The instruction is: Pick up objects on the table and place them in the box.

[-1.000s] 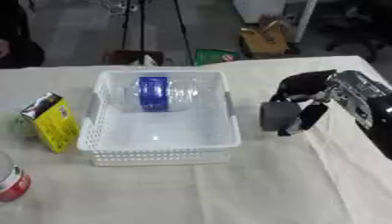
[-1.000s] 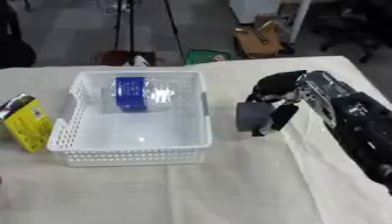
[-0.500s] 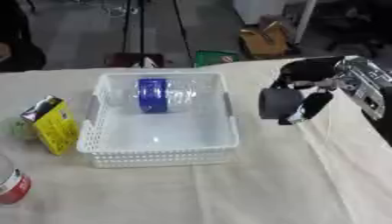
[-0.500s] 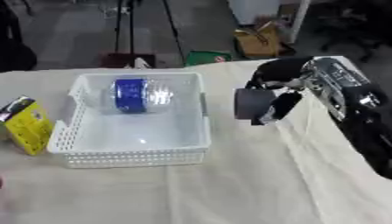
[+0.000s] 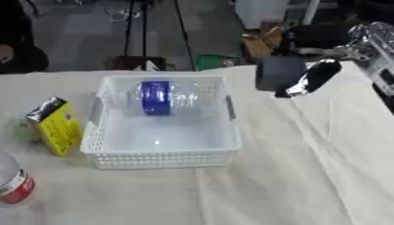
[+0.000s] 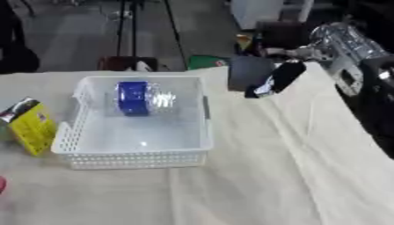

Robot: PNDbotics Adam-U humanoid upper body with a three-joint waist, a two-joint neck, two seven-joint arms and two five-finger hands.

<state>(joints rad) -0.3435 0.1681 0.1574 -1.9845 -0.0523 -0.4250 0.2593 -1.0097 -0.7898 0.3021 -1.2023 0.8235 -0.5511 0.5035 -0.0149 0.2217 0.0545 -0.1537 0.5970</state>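
Bottle (image 5: 15, 186): I'm seeing it standing far left of the basket.
Yellow box (image 5: 55, 126): leaning just left of the basket.
Basket (image 5: 223, 151): holding a bottle (image 5: 160, 96) at its back.
Right hand (image 5: 314, 75): I'm gripping a dark block (image 5: 279, 73), raised right of the basket.

readable text: none | blue label band on clear plastic bottle (image 5: 156, 97) in white mesh basket (image 5: 163, 156): blurred | yellow carton (image 5: 58, 128): print unreadable | red-banded container (image 5: 14, 186): print unreadable
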